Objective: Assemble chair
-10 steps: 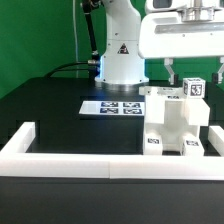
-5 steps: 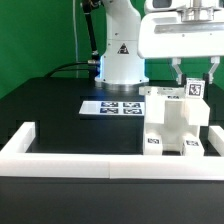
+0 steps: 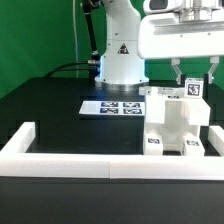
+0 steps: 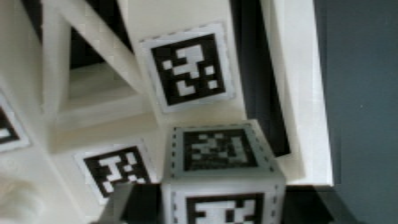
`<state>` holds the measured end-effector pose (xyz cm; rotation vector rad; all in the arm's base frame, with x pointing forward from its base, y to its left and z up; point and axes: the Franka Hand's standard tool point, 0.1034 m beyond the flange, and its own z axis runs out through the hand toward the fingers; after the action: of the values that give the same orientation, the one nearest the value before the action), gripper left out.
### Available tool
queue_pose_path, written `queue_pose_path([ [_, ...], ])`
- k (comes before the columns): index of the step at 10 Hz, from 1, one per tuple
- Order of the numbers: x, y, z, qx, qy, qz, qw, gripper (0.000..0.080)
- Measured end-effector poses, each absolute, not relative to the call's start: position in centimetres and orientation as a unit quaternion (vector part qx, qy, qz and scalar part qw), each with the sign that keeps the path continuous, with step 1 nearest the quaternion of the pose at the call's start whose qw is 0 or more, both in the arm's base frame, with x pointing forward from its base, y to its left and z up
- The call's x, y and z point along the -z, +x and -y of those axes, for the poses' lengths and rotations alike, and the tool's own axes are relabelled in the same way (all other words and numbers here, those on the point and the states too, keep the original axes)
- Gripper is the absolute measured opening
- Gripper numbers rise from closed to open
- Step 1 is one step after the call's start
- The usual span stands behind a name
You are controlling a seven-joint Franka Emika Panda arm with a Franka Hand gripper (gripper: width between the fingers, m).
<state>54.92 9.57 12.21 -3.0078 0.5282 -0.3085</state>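
At the exterior view's right, gripper [image 3: 194,76] has just closed from wide onto the tagged chair part [image 3: 194,89]; likely ready to twist it in place.

The gripper [image 4: 222,203] clamps a tagged white chair block [image 4: 222,150]; beyond lie more tagged white chair parts [image 4: 187,65] and black counter [image 4: 356,80].
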Motion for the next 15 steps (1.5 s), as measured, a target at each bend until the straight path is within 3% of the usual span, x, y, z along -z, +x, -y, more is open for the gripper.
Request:
queue_pose_path([
  [15, -12.23, 54.85, -9.95, 0.069, -0.814, -0.57, 0.09, 0.0287],
])
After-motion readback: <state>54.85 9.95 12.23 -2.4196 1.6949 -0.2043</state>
